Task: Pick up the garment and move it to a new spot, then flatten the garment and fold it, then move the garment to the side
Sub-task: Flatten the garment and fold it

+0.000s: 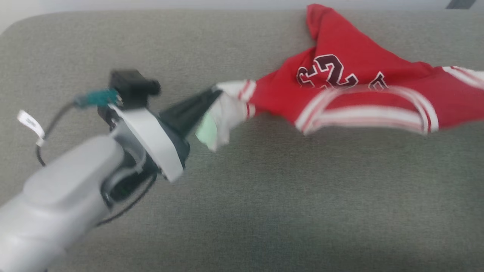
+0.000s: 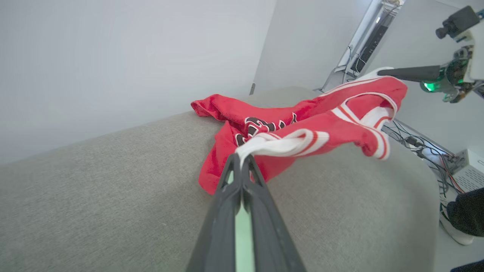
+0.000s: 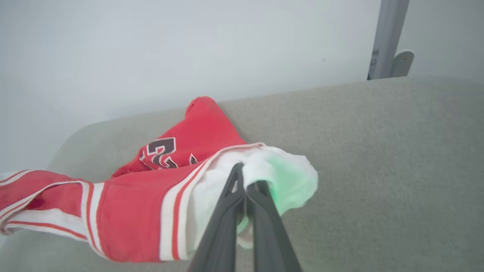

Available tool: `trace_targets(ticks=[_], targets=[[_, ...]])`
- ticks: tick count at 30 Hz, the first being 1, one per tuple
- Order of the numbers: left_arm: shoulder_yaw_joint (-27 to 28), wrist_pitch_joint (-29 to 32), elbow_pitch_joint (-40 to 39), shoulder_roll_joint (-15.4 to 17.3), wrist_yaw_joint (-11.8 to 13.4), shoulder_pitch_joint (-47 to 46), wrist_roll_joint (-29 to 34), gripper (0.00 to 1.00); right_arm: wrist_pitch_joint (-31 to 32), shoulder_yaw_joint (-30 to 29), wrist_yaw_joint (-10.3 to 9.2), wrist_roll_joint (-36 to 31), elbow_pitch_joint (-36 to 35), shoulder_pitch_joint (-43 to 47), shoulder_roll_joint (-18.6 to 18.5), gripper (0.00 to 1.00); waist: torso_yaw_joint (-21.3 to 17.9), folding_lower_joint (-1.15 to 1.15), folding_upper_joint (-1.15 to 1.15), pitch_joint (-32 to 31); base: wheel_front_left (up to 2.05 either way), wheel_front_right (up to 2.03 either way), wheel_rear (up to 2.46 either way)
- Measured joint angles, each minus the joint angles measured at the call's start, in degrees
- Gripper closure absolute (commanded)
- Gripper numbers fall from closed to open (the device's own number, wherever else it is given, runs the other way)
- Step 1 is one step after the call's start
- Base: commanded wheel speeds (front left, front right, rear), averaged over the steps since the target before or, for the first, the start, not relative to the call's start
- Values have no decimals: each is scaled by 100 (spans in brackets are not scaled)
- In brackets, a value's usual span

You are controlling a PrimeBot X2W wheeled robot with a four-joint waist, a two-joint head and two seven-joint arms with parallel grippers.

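Head view: left hand [image 1: 213, 92] reaches in from the lower left, tips at the white sleeve of the garment [image 1: 359, 71]. The frame is motion-blurred, so the pinch looks closed there but I wouldn't call it from this view alone. The red body sits over the far right part of the grey tabletop [image 1: 264, 196], "23" showing and the striped neck trim facing the camera. The other sleeve runs out past the right edge.

Left wrist view: left hand [image 2: 241, 158] has its fingers closed together, clamped on the white striped sleeve end. The garment [image 2: 302, 128] is stretched from there up to the right hand [image 2: 380, 71], whose tips hold the opposite sleeve. The middle sags; the tail end lies bunched on the tabletop [image 2: 94, 196]. Cables [image 2: 419, 145] lie on the floor at right, and a person's white shoe [image 2: 453, 230] is beside the tabletop's edge.

Right wrist view: right hand [image 3: 245, 177] is closed on a wad of white sleeve fabric. The garment [image 3: 140, 204] trails off to the left, with the red part resting on the tabletop [image 3: 378, 170] near the back edge.
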Motion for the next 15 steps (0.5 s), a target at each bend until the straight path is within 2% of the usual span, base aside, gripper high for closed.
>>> trace_targets(ticks=[3, 5, 11, 14, 15], targets=[[176, 75, 331, -137, 45, -285, -199, 100, 42, -231, -1, -25, 221, -524, 333, 100, 57, 0, 0, 114, 0, 0, 0], [320, 118, 687, -357, 44, -571, -314, 100, 48, -249, -1, -191, 500, -1049, 622, 100, 80, 0, 0, 239, 0, 0, 0], [809, 236, 2118, -1048, 40, -1862, -635, 100, -114, -137, -1, -1038, 1858, -3314, 1599, 100, 88, 0, 0, 658, 0, 0, 0], [1136, 166, 2894, -1295, 73, -2764, -656, 100, -364, -97, -1, -1493, 2518, -4507, 1964, 100, 46, 0, 0, 836, 0, 0, 0], [1136, 166, 2894, -1295, 73, -2764, -656, 100, -364, -97, -1, -1493, 2518, -4507, 1964, 100, 46, 0, 0, 836, 0, 0, 0]])
